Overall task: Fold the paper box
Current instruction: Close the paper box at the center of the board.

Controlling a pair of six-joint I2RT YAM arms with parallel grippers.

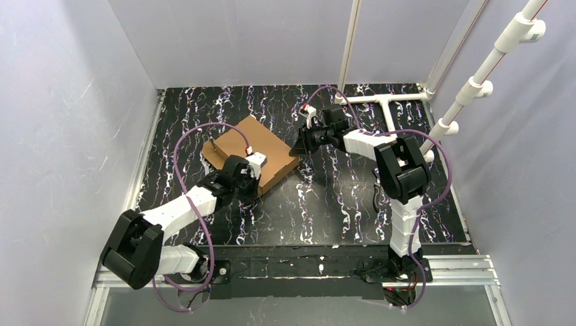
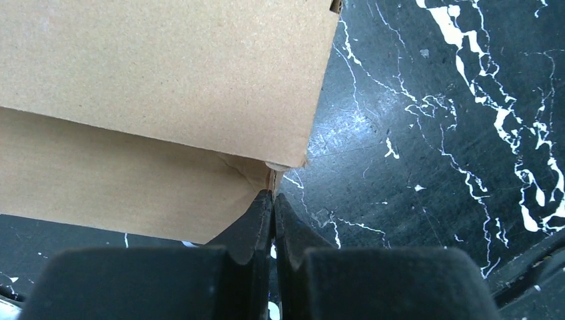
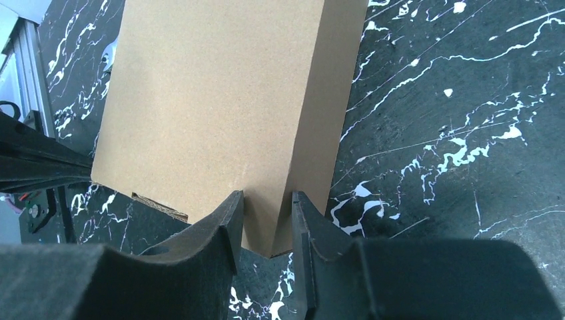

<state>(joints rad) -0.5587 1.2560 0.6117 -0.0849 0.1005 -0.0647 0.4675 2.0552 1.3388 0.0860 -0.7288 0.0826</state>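
Black, white-veined marble patterning covers the bench point(image 1: 339, 204), which is enclosed by pale walls point(image 1: 68, 102), and the paper box point(image 1: 248, 144) is seen lying flat on it. The box is folded up into a shallow brown block with its plain top face upward.

The left end effector point(image 2: 273, 200) is placed at the near side of the box, and its fingers point(image 2: 256, 220) are pressed fully together. Their tips are set against a lower corner of the box where the cardboard is slightly creased. Whether any cardboard is pinched between them cannot be told.

The right end effector point(image 3: 266, 200) is brought to the right corner of the box. Its fingers point(image 3: 230, 223) are held partway apart and closed on that corner, one laid on the top face and the other on the side wall.

A white pipe frame point(image 1: 475, 81) is mounted beyond the box, to its right.
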